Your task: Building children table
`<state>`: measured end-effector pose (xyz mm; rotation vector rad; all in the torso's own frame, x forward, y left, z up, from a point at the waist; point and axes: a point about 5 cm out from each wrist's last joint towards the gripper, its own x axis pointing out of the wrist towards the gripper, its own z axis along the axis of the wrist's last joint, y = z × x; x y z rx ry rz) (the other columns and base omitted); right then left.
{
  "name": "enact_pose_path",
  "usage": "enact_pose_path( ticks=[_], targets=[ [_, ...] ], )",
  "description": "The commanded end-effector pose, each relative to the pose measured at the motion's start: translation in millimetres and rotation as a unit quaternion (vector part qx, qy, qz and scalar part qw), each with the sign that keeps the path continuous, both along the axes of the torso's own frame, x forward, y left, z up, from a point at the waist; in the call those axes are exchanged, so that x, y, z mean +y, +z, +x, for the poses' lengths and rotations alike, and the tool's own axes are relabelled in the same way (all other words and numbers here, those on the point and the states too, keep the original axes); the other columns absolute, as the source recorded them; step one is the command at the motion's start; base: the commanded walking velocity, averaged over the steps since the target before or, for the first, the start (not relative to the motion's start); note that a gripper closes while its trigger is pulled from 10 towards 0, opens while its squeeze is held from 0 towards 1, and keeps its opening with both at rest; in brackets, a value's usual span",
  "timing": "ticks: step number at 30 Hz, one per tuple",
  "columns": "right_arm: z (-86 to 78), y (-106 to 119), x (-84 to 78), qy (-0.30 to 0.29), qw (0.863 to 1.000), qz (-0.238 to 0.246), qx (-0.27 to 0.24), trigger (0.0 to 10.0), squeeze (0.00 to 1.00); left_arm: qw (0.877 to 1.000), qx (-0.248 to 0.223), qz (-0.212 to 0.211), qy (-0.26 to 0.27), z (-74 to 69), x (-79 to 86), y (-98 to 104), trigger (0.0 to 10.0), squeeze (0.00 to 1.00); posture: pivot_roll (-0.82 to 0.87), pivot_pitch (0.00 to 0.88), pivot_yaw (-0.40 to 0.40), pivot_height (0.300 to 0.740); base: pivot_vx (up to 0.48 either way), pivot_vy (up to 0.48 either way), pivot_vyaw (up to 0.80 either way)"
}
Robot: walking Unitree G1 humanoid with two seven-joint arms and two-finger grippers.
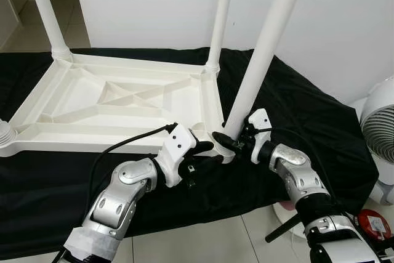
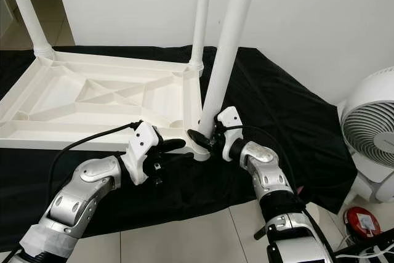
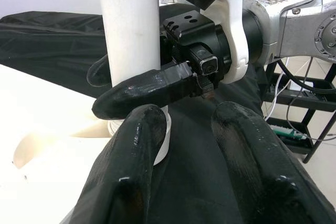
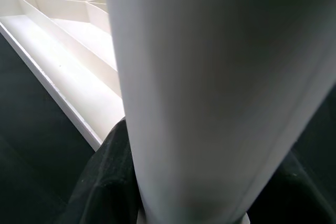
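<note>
The table top [image 1: 117,100] lay upside down on a black cloth [image 1: 308,127], ribbed underside facing up, with legs already standing at two far corners. The leg [image 1: 261,60] being fitted stood at the near right corner, its foot in the corner socket [image 1: 223,152]. Its long axis ran upward and leaned toward the robot's right — not yet parallel with the far leg [image 1: 221,20] beside it.

The right pincer [image 1: 229,144] was clamped on the leg just above the socket, one finger on each side of the tube. The left pincer [image 1: 206,152] sat just left of the socket, fingers parted and holding nothing, close to the table's corner.

The leg base lay directly between the two pincers, the right one nearer and already in control. Judged from the lean, the next move required bringing the leg upright over the socket before seating it further. A fan [image 1: 378,133] stood well apart on the right.
</note>
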<state>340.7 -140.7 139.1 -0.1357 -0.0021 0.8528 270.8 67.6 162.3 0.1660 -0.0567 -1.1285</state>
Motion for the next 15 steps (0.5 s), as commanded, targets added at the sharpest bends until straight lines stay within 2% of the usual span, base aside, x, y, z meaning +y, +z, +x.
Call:
enact_pose_path(
  ticks=[1, 2, 5, 8, 11, 12, 13, 14, 15],
  targets=[
    [-3.0, -10, -1.3, -0.008, 1.0, -0.015, 0.013, 6.4, 0.0, 1.0, -0.004, -0.002, 0.011, 0.4, -2.7, -1, 10.0, 0.0, 0.04, 0.009, -0.078, 0.74, 0.0, 0.0, 0.0],
    [-2.9, -9, -1.3, -0.015, 1.0, -0.015, 0.013, 10.0, 0.0, 1.0, -0.004, -0.002, 0.01, 0.3, -2.8, -1, 10.0, 0.0, 0.04, 0.009, -0.078, 0.74, 0.0, 0.0, 0.0],
    [-1.9, -6, 2.0, -0.057, 0.998, -0.005, 0.006, 10.0, 0.0, 1.0, -0.003, -0.002, 0.01, -0.1, -2.9, -1, 10.0, 0.0, 0.04, 0.013, -0.08, 0.74, 0.0, 0.0, 0.0],
    [-1.3, -5, 3.2, -0.074, 0.997, 0.0, 0.003, 10.0, 0.0, 1.0, -0.002, -0.002, 0.01, -0.3, -2.9, -1, 10.0, 0.0, 0.04, 0.013, -0.08, 0.74, 0.0, 0.0, 0.0],
    [-3.1, 0, 17.9, -0.16, 0.987, 0.033, -0.005, 10.0, 0.0, 1.0, -0.001, -0.003, 0.009, -1.4, -2.8, -1, 10.0, 0.0, 0.04, 0.015, -0.084, 0.74, 0.0, 0.0, 0.0],
    [-3.1, 0, 17.9, -0.16, 0.987, 0.033, -0.005, 10.0, 0.0, 1.0, -0.001, -0.003, 0.009, -1.4, -2.8, -1, 10.0, 0.0, 0.04, 0.015, -0.084, 0.74, 0.0, 0.0, 0.0],
    [-4.4, 2, 22.0, -0.191, 0.981, 0.04, -0.008, 10.0, 0.0, 1.0, 0.0, -0.003, 0.009, -1.5, -2.8, -1, 10.0, 0.0, 0.04, 0.015, -0.084, 0.74, 0.0, 0.0, 0.0],
    [-6.6, 3, 26.0, -0.254, 0.966, 0.051, -0.011, 10.0, 0.0, 1.0, 0.0, -0.003, 0.009, -1.7, -3.3, -2, 10.0, 0.0, 0.03, 0.017, -0.085, 0.74, 0.0, 0.0, 0.0],
    [-7.8, 3, 26.9, -0.284, 0.957, 0.055, -0.011, 10.0, 0.0, 1.0, 0.001, -0.003, 0.008, -1.9, -3.5, -2, 10.0, 0.0, 0.03, 0.018, -0.086, 0.74, 0.0, 0.0, 0.0]
  ],
)
